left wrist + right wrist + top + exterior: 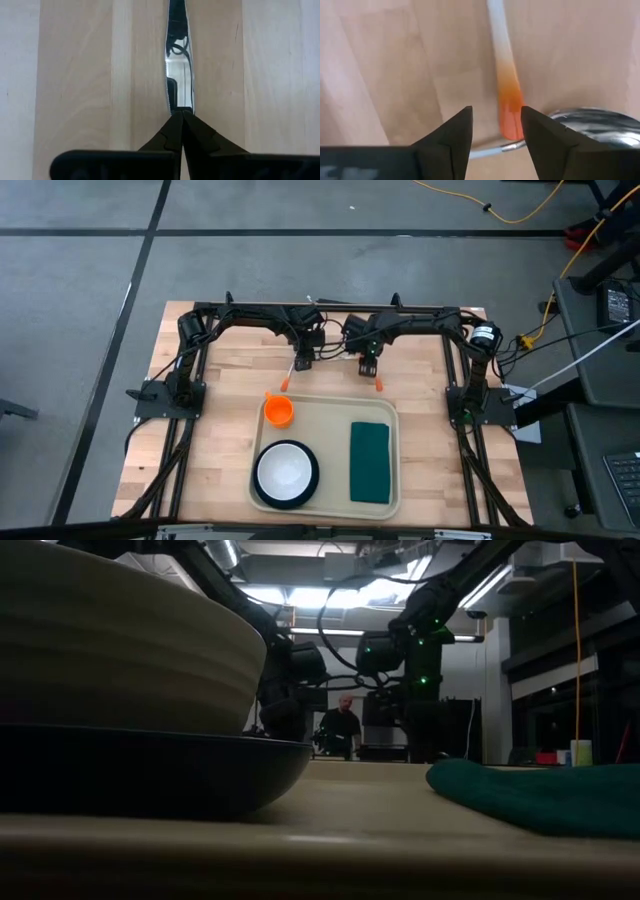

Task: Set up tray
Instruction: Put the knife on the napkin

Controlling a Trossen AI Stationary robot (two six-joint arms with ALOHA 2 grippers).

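The cream tray [335,438] lies at the table's near middle. On it stand an orange cup [279,411] and a white bowl [285,471] on a dark plate, and a green napkin [370,462] lies flat. My left gripper [300,363] is just beyond the tray's far edge, shut on a knife [179,65]. My right gripper [367,368] is beside it, open. Its fingers [496,125] stand either side of the orange end of a white utensil handle [509,107]. A shiny spoon bowl [590,120] lies next to that. My left gripper [182,112] pinches the knife's shiny serrated blade [180,97] between its two fingertips, coming from above and pointing down. The blade runs on past the fingertips, in line with them. The orange-tipped handle [285,383] points toward the tray. Whether the knife is lifted I cannot tell.
The black arm frame [330,308] runs along the table's far side, with posts at left and right. Bare wood lies between it and the tray. In the low view the bowl [120,640] and napkin [540,795] fill the foreground, and a person [345,725] stands far behind.
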